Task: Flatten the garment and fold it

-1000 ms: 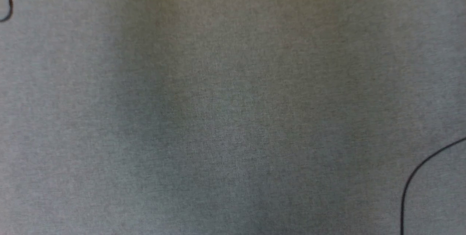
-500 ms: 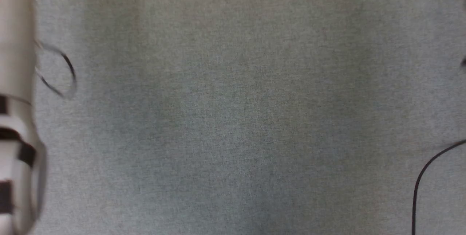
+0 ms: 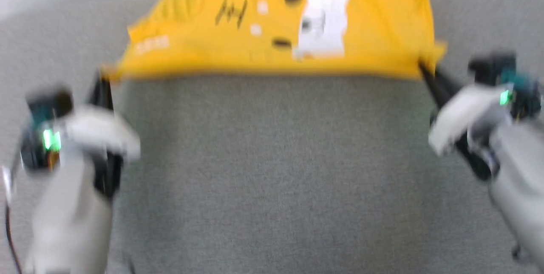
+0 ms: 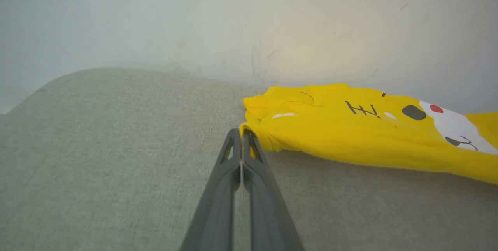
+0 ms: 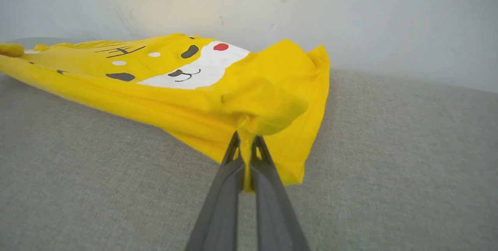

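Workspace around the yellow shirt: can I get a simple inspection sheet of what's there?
Surface: grey woven cloth, flat.
Job's things: garment, a yellow T-shirt with a cartoon face, stretched into a band, print up, ends bunched.
Clutter: nothing seen.
Grippers: left tool shut on one end corner of the garment; right tool shut on a pinch of the opposite end.
Cables: thin dark cable beside the left forearm, blurred.
Surroundings: pale wall behind the cloth.

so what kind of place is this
Probably an indoor work table, though that is a guess: a broad grey cloth surface against a plain pale wall, with a yellow T-shirt on it.
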Controlling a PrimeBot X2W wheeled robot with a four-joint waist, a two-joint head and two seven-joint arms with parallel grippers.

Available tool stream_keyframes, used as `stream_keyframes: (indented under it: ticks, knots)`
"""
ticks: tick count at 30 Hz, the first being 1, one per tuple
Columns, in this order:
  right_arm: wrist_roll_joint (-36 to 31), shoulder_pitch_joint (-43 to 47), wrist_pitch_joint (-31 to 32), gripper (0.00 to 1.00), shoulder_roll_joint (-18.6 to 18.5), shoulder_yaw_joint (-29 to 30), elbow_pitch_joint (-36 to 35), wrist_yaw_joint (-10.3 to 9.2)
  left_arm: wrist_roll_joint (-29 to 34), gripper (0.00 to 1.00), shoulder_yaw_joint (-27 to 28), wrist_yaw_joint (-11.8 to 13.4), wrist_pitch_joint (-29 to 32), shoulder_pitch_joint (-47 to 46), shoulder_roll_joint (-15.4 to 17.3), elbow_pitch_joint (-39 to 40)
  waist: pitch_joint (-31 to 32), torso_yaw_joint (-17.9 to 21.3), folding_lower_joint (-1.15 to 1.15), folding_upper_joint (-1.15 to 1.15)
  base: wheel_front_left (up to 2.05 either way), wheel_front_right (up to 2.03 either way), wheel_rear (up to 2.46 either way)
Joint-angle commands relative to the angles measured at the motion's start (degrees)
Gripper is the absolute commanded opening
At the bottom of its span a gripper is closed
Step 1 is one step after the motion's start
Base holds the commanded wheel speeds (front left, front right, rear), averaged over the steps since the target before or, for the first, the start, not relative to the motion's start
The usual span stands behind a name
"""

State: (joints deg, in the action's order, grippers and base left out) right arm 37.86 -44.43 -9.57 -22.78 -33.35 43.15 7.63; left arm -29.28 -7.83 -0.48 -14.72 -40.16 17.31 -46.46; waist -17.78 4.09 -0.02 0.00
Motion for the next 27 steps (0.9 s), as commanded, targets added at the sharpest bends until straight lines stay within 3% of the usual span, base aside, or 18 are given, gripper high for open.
stream_keyframes:
  ticks: [1, 5, 10, 13, 17, 22, 27]
  knots:
    - [0.17, 4.07, -0.01, 0.00, -1.45, 0.35, -2.25, -0.14, -0.95, 0.00, 0.83, 1.22, 0.06, 6.44, 0.74, 3.30, 9.43, -0.40, 0.02, 0.00, 0.00, 0.00, 0.00]
    - [-0.27, 14.90, 0.75, 0.00, -4.00, 3.70, -9.27, -0.14, -1.92, 0.00, 2.08, 5.78, 3.41, 22.80, 1.63, 16.42, 13.04, -0.28, 0.02, 0.00, 0.00, 0.00, 0.00]
    - [-2.91, 29.77, 3.25, 0.00, -4.75, 13.41, -19.25, -0.14, -2.47, 0.00, 3.02, 13.41, 11.42, 42.49, 2.28, 37.35, 15.87, -0.81, 0.02, 0.00, 0.00, 0.00, 0.00]
    - [-6.18, 38.51, 6.25, 0.00, -3.35, 20.23, -25.56, -0.14, -2.23, 0.00, 3.41, 17.85, 16.28, 51.69, 2.84, 48.47, 16.65, -1.40, 0.02, 0.00, 0.00, 0.00, 0.00]
    - [-10.76, 48.27, 10.87, 0.00, 1.29, 28.60, -33.91, -0.14, -1.93, 0.00, 3.63, 22.27, 21.50, 60.37, 3.33, 58.48, 16.99, -2.05, 0.02, 0.00, 0.00, 0.00, 0.00]
    - [-14.25, 54.52, 15.60, 0.00, 6.18, 34.21, -40.75, -0.14, -1.61, 0.00, 3.72, 24.30, 24.55, 63.22, 4.15, 64.67, 16.08, -2.61, 0.02, 0.00, 0.00, 0.00, 0.00]
    - [-16.06, 52.83, 19.48, 0.00, 8.14, 35.47, -41.07, -0.14, -0.98, 0.00, 2.17, 22.24, 24.69, 56.74, 5.10, 63.51, 14.51, -2.60, 0.02, 0.00, 0.00, 0.00, 0.00]
